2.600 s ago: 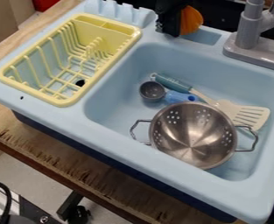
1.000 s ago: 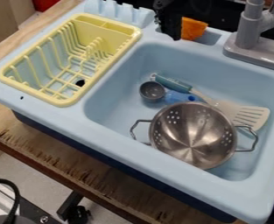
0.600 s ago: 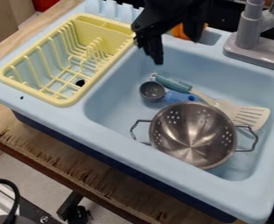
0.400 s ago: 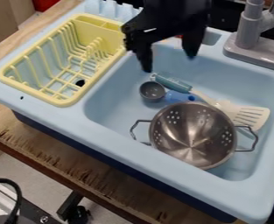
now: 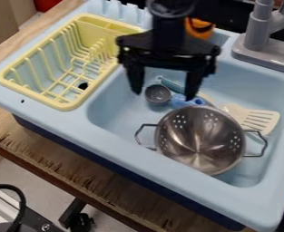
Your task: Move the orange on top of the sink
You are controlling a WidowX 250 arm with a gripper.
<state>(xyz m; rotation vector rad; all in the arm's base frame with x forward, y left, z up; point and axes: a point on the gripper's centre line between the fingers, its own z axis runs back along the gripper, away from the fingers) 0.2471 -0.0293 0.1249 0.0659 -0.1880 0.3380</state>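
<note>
At the back edge of the light-blue plastic sink [image 5: 125,152] lies the rounded orange toy fruit [image 5: 201,34], probably light and stiff, best pinched across its middle, while the black gripper [image 5: 164,92] hangs with fingers spread.

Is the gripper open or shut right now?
Open. The gripper has its two fingers spread wide apart, with nothing gripped between them.

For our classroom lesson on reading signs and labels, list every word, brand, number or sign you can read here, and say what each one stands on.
There are none that can be read.
Hand: small pale spots, no letters or digits that can be made out.
Sink, dish rack, metal strainer and tap: no readable text on the sides in view.
</note>
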